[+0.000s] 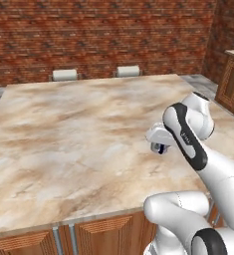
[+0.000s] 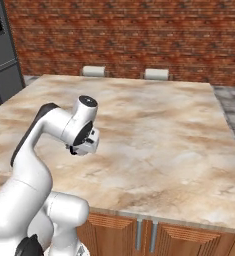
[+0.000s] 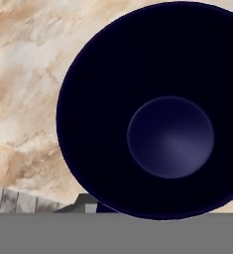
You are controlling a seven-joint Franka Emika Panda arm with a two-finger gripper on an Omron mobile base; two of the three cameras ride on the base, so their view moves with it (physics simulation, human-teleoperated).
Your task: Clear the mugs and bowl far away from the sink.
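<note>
Beige marble with brown veins makes the top of the bench, and in the left base view my arm reaches over its right part, near the front edge. At the end of the arm my tool points down, and a small dark blue mug sits at its tips, lifted a little above the stone. Behind the bench two pale chair backs stand before a red brick wall. In the right base view the tool hangs over the left part of the bench, with a small dark shape under it that is too small for me to name. A dark appliance stands at the far left. In the hand view the mug is very close, and I look straight into its dark blue inside, with a paler round bottom. Around it I see the bench, and a piece of grey floor at the lower left. The tool is closed almost fully and, as far as I can judge, it grips the mug.
</note>
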